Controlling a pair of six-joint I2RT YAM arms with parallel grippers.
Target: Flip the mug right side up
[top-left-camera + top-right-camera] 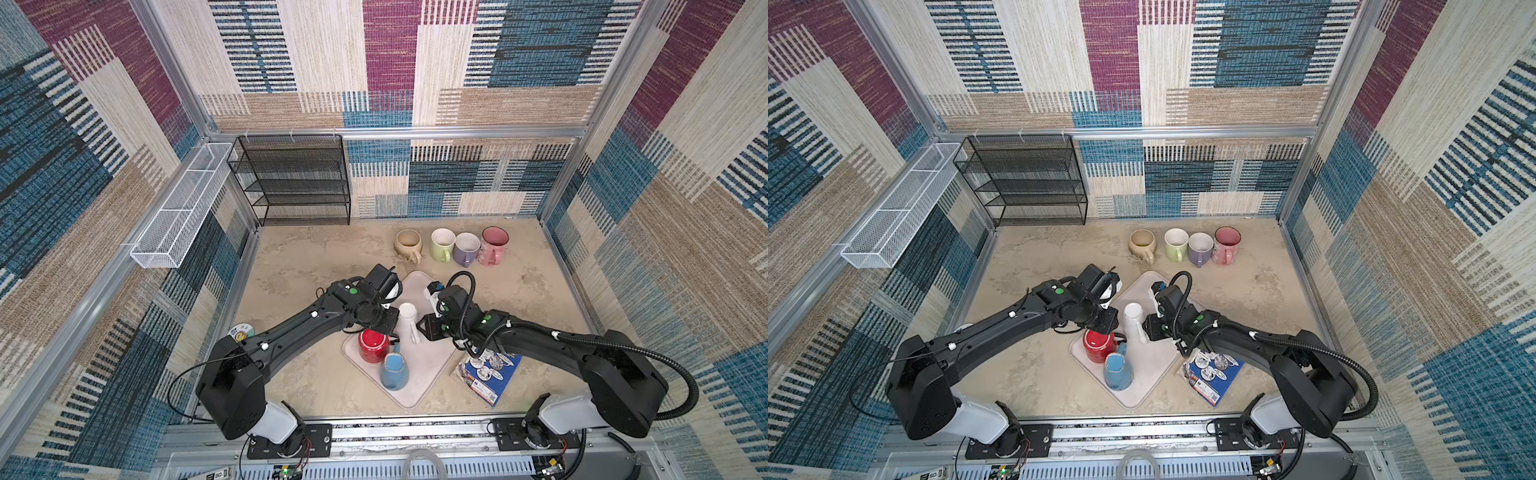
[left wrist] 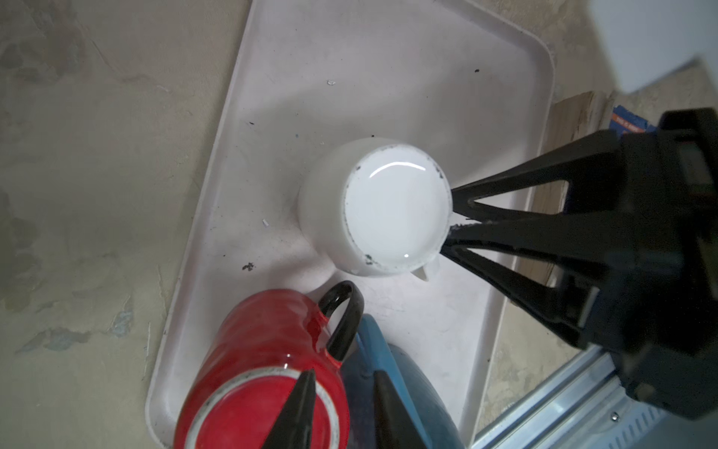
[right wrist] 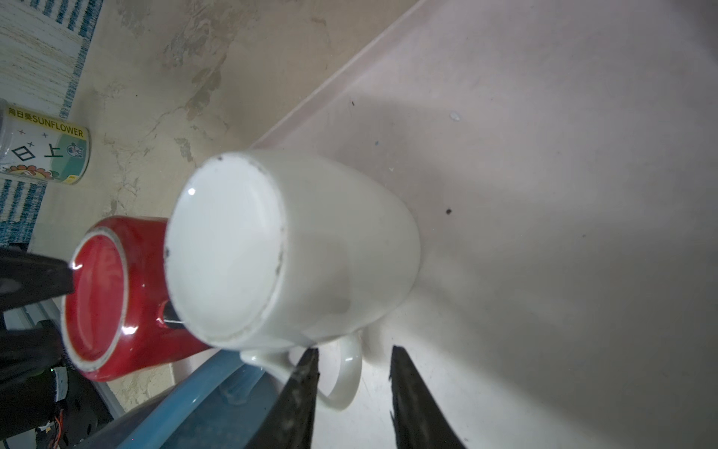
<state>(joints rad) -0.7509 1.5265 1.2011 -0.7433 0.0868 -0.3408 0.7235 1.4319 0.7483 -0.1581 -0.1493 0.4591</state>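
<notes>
closing on a handle is the step in hand, i judge. right wrist view: the white mug stands base-up on the tray; the right gripper is part open, astride its handle, pinching nothing yet. close squarely, lift clear of the neighbours, then roll it over. left wrist view: the left gripper is part open and empty, one tip above the red mug, one above the blue mug, both base-up, side by side. both top views: the tray lies mid-way on a sandy, mottled table; four upright mugs line the back, a black wire rack stands in the corner, and patterned walls close the cell.
</notes>
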